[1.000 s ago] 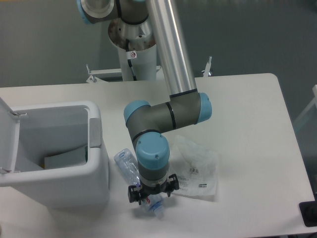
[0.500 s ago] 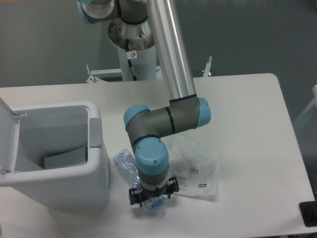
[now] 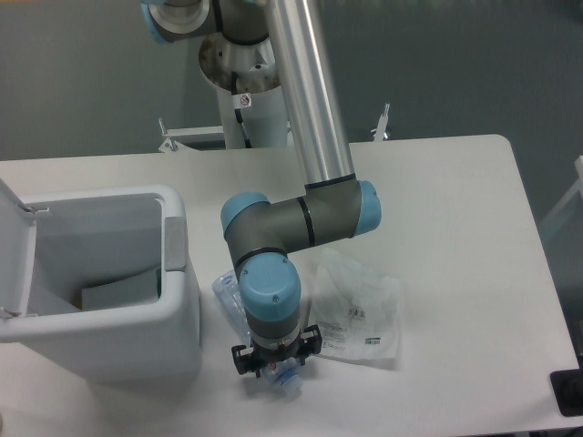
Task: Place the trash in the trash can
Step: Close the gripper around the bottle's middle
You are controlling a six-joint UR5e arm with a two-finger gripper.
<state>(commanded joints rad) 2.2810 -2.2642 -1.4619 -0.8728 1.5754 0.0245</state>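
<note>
gripper low over the bottle, bin waiting open

the trash can (image 3: 182, 314) serves as the landmark: a white bin at the table's left edge, its lid (image 3: 14, 250) swung up on the far-left side so the mouth is open from above, which suits a drop from overhead. something flat and pale already lies inside it.

just right of the trash can's front corner lies the crushed bottle (image 3: 230, 296), angled toward the table's near edge. the wrist points straight down over it, hiding the bottle's middle; only the upper end beside the bin and a bluish bit (image 3: 284, 379) below the tool show. the gripper (image 3: 273, 364) sits at that lower end, probably positioned for a top-down pinch, with its fingers still mostly spread on either side of the plastic, but i cannot tell whether they touch it.

farther right of the trash can, past the bottle, the plastic bag (image 3: 360, 309) lies flat on the table (image 3: 455, 228), untouched.

neither piece is in the bin, so the task looks early.
</note>
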